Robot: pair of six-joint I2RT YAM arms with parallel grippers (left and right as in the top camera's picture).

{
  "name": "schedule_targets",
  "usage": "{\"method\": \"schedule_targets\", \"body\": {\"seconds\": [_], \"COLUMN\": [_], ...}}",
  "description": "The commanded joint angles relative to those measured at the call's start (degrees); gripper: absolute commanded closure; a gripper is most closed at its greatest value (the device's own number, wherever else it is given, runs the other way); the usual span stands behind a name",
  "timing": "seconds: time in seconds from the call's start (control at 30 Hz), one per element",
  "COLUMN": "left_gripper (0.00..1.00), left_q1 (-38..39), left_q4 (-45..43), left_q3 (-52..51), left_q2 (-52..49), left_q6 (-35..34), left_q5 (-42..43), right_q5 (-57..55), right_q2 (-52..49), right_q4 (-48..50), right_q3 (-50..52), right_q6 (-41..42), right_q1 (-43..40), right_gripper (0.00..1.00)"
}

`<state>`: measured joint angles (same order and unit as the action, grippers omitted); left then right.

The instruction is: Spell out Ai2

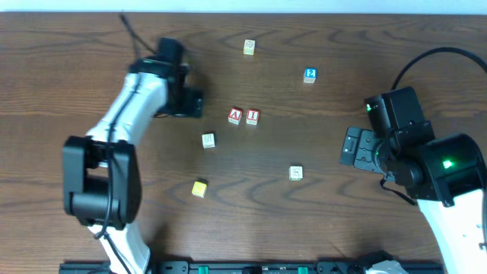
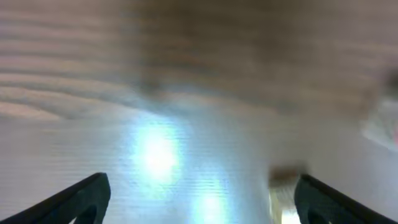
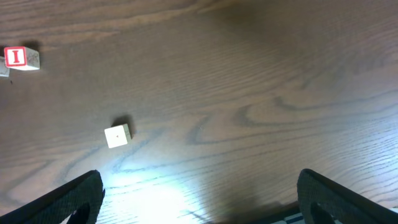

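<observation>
Two of the three characters are in place: the red A block (image 1: 235, 116) and the red I block (image 1: 253, 116) stand side by side, touching or nearly so, near the middle of the desk (image 1: 342, 228). Only the 2 is missing, so I judge the step in hand is to fetch the blue 2 block (image 1: 310, 74). It lies apart from the pair, further back and toward the right arm's side. It is a small cube, and its top face is blue with a pale figure on it.

The next move calls for one arm to come over this cube, close on it and set it just beside the I, in line with the two letters. The left gripper (image 1: 190, 101) hovers beside the A, on its far side from the I — its jaws stand wide apart and hold nothing. The right gripper (image 3: 199, 180) is near the right side of the desk, its jaws also wide open and empty, and it seems the nearer one to the 2.
</observation>
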<state>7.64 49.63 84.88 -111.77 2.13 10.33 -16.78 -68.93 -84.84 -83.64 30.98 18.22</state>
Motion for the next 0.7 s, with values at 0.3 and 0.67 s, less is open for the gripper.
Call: {"method": "schedule_targets", "body": {"seconds": [0.3, 0.67], "left_gripper": [0.05, 0.05], "left_q1": [-0.81, 14.03], "left_q4": [4.33, -5.51], "left_q3": [-0.42, -0.42], "left_q2": [-0.42, -0.42], "left_q6": [18.51, 10.91], "left_q5": [16.65, -3.85], "right_q5": [-1.22, -1.22], "right_q2": [0.57, 0.57], "right_q4": [0.2, 0.13], "right_q3": [-0.57, -0.57], "right_q6": [0.7, 0.7], "right_q1": [-0.35, -0.35], "right_gripper": [0.01, 0.01]}}
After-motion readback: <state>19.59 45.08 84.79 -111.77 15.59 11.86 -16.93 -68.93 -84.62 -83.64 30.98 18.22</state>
